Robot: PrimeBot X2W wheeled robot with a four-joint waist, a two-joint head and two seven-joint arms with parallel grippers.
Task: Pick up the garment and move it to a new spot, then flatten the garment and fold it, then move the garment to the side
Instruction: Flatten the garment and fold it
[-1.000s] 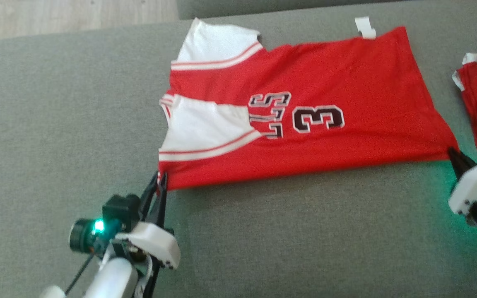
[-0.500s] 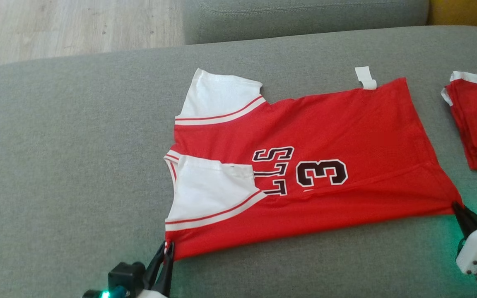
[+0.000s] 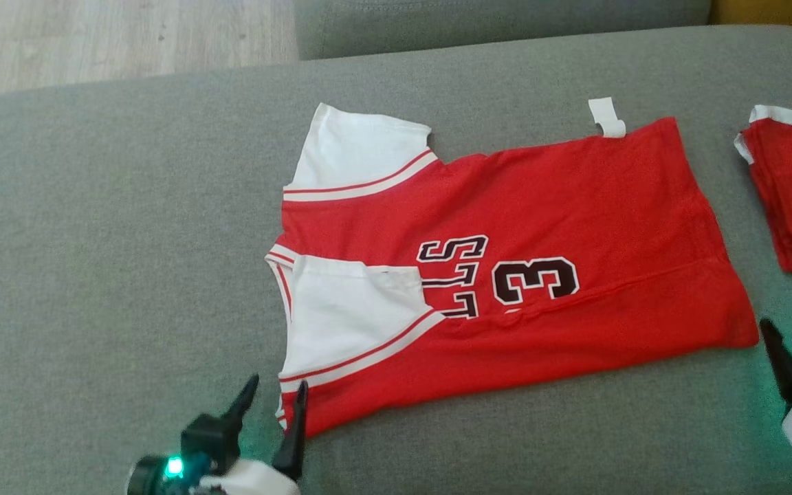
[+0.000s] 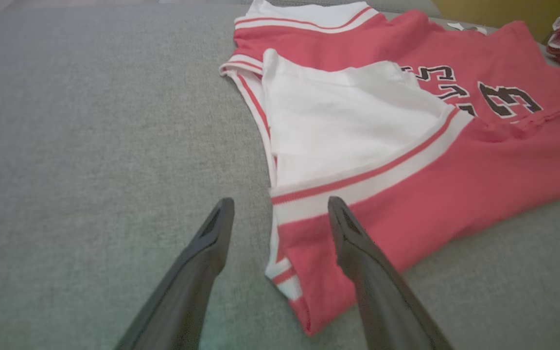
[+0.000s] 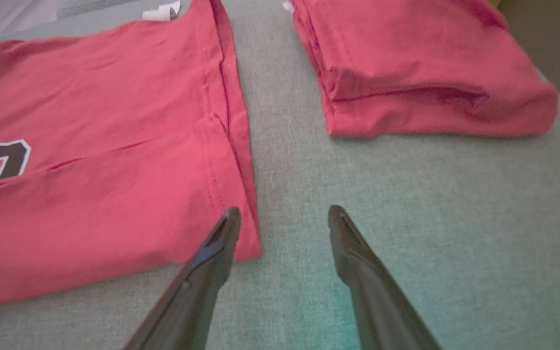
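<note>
While both pairs of jaws stand wide and empty, garment (image 3: 540,227) lies part-folded on grey sofa (image 3: 93,240). Left gripper (image 3: 277,381) at sleeve corner, right gripper (image 3: 789,323) off hem corner. Risk: next pinch catches one layer only, dragging fold askew.

A broad grey fabric cushion (image 3: 93,227) spreads wide — pale wood floor (image 3: 107,34) beyond it, a second grey cushion (image 3: 506,17) behind.
</note>
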